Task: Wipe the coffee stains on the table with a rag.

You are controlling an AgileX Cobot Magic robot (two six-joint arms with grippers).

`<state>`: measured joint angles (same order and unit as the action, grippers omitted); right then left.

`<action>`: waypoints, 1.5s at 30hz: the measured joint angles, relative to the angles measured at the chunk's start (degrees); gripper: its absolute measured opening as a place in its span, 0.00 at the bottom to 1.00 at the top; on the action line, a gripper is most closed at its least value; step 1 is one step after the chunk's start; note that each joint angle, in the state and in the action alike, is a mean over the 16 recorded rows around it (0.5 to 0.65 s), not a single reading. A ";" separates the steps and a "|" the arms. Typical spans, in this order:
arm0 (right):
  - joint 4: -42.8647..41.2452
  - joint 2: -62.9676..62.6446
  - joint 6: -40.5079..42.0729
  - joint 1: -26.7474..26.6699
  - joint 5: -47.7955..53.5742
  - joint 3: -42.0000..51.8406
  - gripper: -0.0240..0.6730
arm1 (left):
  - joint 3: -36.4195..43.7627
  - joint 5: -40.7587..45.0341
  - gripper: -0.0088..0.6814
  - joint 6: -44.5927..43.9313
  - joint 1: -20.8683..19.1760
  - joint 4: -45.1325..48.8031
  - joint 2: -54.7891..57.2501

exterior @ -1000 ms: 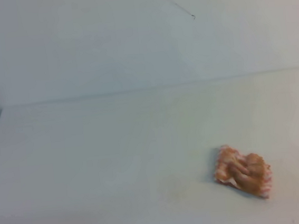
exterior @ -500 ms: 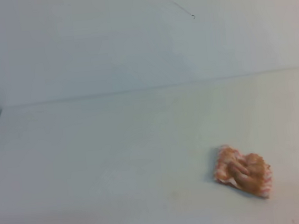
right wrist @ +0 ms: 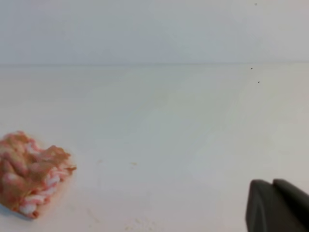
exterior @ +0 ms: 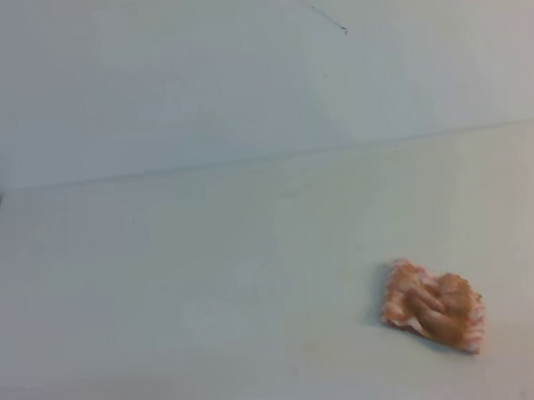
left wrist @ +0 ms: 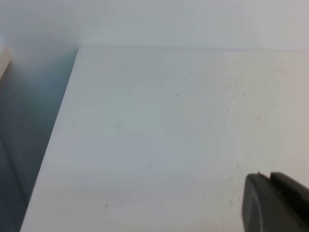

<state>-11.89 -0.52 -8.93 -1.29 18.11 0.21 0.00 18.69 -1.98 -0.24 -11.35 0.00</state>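
Note:
The rag (exterior: 434, 314) lies crumpled on the white table (exterior: 160, 267) at the front right, orange-pink and white with brownish patches. In the right wrist view the rag (right wrist: 29, 176) sits at the lower left, well apart from my right gripper (right wrist: 272, 186), whose dark fingers press together at the lower right, holding nothing. My left gripper (left wrist: 269, 181) shows in the left wrist view as two dark fingers closed against each other over bare table (left wrist: 169, 121). The coffee stains are faint on the table beside the rag. Neither gripper shows in the exterior high view.
The table's left edge (left wrist: 63, 121) drops off to a dark gap. A pale wall (exterior: 236, 71) rises behind the far edge. A few tiny dark specks (left wrist: 176, 99) dot the surface.

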 joint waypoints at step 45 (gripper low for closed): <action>1.89 0.00 -1.20 0.00 -0.42 0.00 0.03 | 0.00 0.00 0.01 0.00 0.00 0.00 0.00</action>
<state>-10.00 -0.52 -10.13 -1.29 17.69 0.21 0.00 18.69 -1.98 -0.24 -11.35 0.00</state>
